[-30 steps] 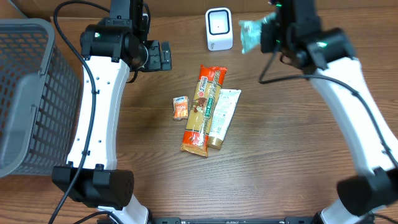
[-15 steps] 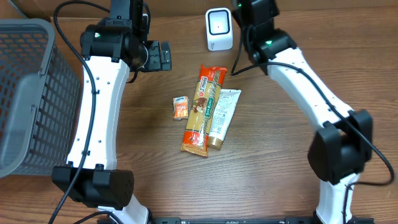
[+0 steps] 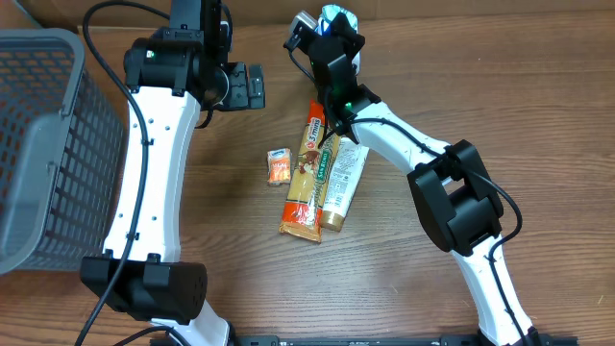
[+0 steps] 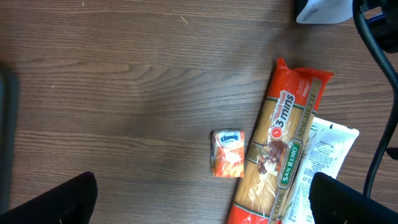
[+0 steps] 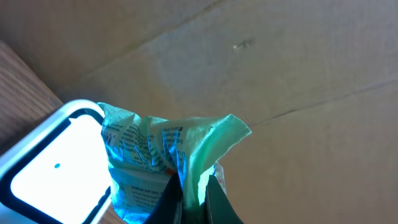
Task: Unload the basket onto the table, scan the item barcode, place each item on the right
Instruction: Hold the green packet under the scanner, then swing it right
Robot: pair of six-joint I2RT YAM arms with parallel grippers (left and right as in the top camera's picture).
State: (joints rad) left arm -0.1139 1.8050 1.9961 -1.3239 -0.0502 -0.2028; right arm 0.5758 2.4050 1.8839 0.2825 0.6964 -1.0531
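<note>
Fingers [image 5: 219,198] of the right gripper [image 5: 193,202] pinch the crinkly, glossy green packet [image 5: 165,155] at lower centre, beside the smooth, rounded white scanner [image 5: 50,168] at lower left; left gripper [image 3: 242,86] gapes wide.

The crumpled pale-green packet [image 5: 163,155] is being held up by its lower edge, printed face showing, just beside the glowing white scanner [image 5: 46,171].
</note>
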